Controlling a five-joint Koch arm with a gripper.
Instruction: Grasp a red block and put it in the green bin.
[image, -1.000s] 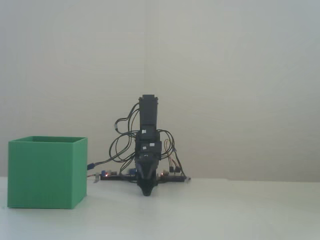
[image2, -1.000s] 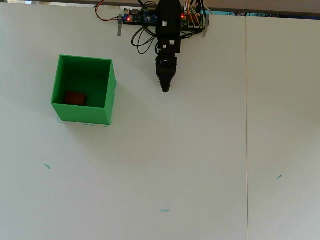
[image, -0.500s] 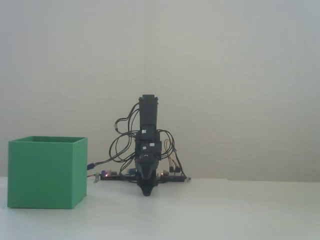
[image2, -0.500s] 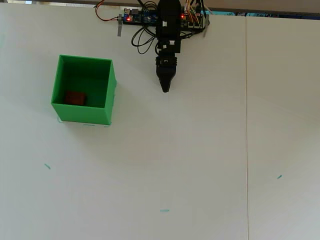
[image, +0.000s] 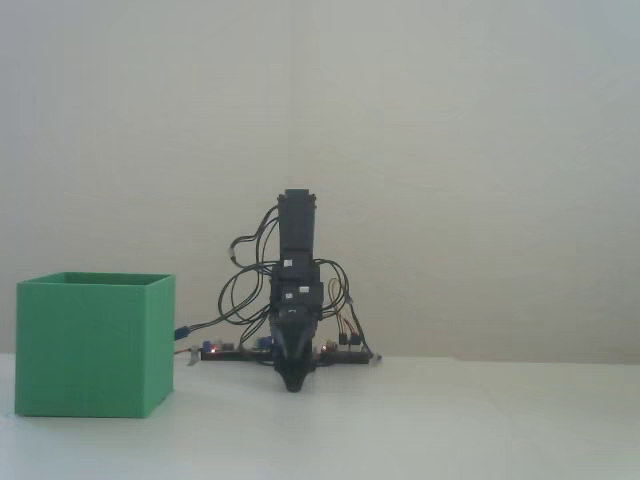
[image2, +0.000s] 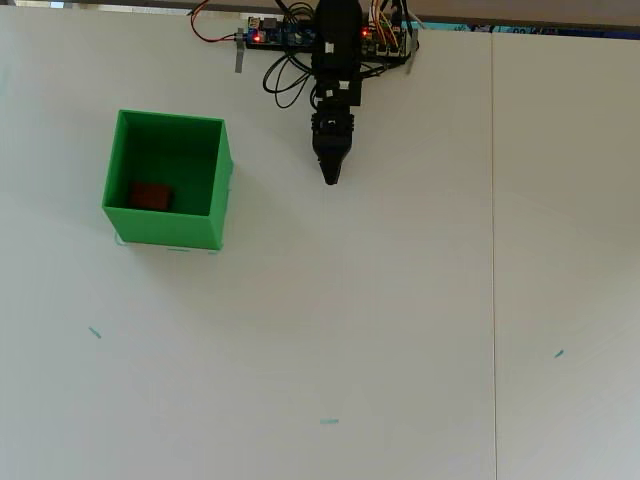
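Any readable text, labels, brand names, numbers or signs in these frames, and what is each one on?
None can be read.
The green bin has plain walls in both views, and the red block inside it is unmarked.
Pale patches on the arm may be stickers, too blurred to read.
The circuit board at the arm's base shows only lit dots.
The table bears short teal marks, not letters.

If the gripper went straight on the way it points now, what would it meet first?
Probably the bare table. In the overhead view the gripper points down the picture with nothing ahead; the fixed view shows its tip low, near the surface. The green bin with the red block sits off to the side.
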